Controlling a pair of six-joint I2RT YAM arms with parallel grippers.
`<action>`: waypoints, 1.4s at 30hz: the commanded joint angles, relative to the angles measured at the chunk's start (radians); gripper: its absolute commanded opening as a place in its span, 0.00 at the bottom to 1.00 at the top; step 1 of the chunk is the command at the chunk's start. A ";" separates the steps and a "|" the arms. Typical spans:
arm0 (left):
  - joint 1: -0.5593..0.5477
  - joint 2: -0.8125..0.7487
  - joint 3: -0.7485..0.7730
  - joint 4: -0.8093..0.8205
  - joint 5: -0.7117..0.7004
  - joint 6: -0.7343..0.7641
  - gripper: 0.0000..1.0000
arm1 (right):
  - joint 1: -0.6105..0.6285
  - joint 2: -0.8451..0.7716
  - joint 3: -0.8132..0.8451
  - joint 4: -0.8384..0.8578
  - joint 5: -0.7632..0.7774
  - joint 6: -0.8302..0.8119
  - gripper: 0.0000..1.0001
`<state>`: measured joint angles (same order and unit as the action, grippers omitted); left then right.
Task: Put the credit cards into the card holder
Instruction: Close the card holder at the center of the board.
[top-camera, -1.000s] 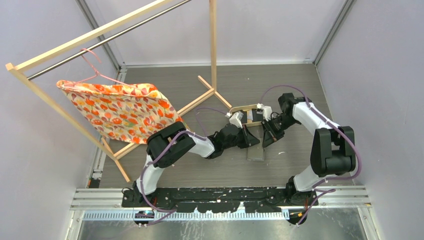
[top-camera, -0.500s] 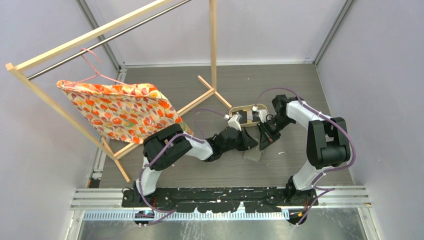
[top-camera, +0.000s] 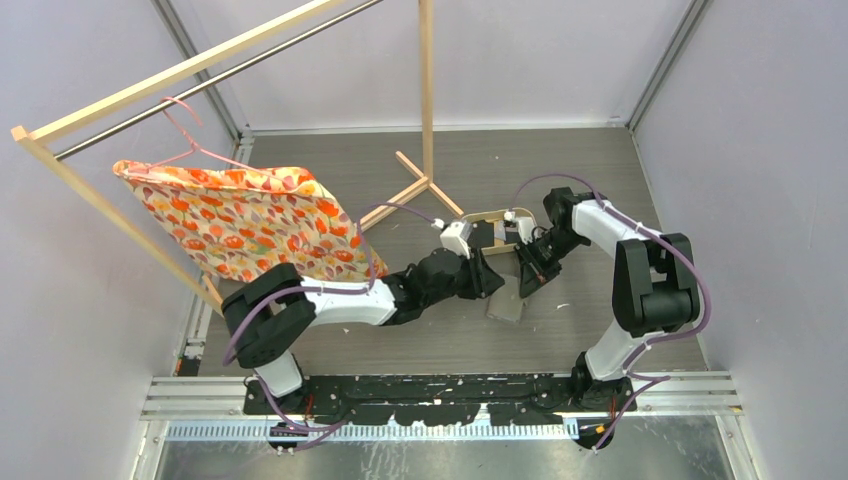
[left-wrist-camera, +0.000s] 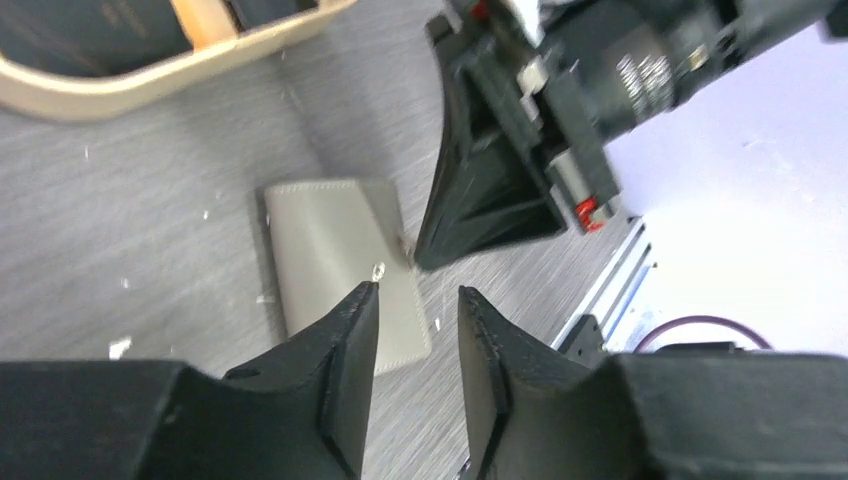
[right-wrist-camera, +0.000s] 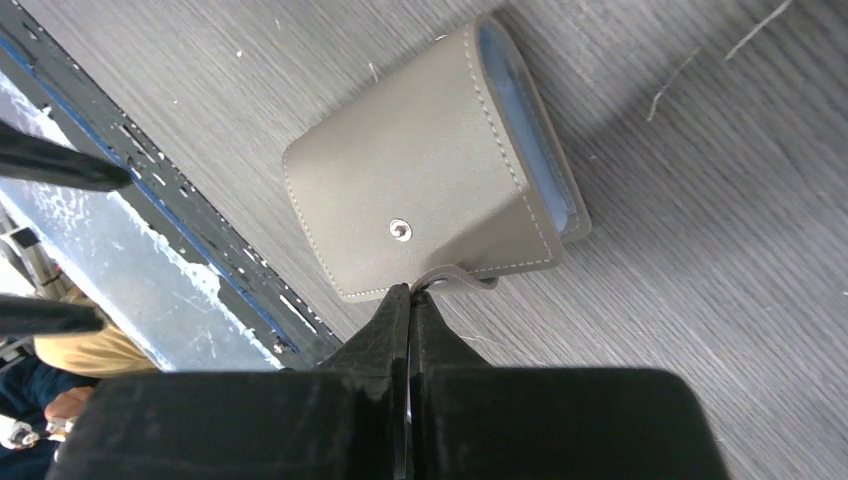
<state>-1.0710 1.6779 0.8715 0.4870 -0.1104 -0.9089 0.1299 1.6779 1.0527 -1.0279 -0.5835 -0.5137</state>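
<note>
Card holder (right-wrist-camera: 430, 170) is lying folded on the tabletop (right-wrist-camera: 700, 250), directly ahead of the right claw (right-wrist-camera: 408, 300), which is pinching its snap tab. The left claw (left-wrist-camera: 418, 295) is hovering above, parted and empty. The opening step seems to be in hand; next, the flap needs peeling back.

Wallet (right-wrist-camera: 430, 190): grey-taupe leather-look, matt, fine grain, stitched edges; lining at its open edge blue, smooth. Snap (right-wrist-camera: 400, 230) on wallet: shiny metal. Table (right-wrist-camera: 700, 200) under wallet: grey wood-grain, matt, streaky. Tray (left-wrist-camera: 120, 90) beyond wallet: pale wood rim, smooth, satin. Left gripper (left-wrist-camera: 418, 300) & right gripper (right-wrist-camera: 410, 292), both by wallet: black plastic, matt. Far left of wallet: rack (top-camera: 427, 90) bare pale wood, rod (top-camera: 200, 85) dull metal, cloth (top-camera: 240, 220) printed fabric, matt.
</note>
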 joint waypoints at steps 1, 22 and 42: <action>-0.052 -0.011 -0.028 -0.132 -0.063 0.015 0.39 | 0.003 -0.059 0.033 0.048 0.039 0.016 0.02; -0.096 0.207 0.130 -0.265 -0.094 -0.059 0.48 | 0.108 -0.015 0.059 0.085 0.036 0.035 0.02; -0.127 0.259 0.130 -0.089 -0.053 -0.108 0.39 | 0.137 0.042 0.083 0.016 0.062 -0.008 0.07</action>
<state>-1.1812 1.9202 0.9852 0.3477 -0.1783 -1.0100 0.2657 1.7187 1.0893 -0.9611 -0.5232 -0.4854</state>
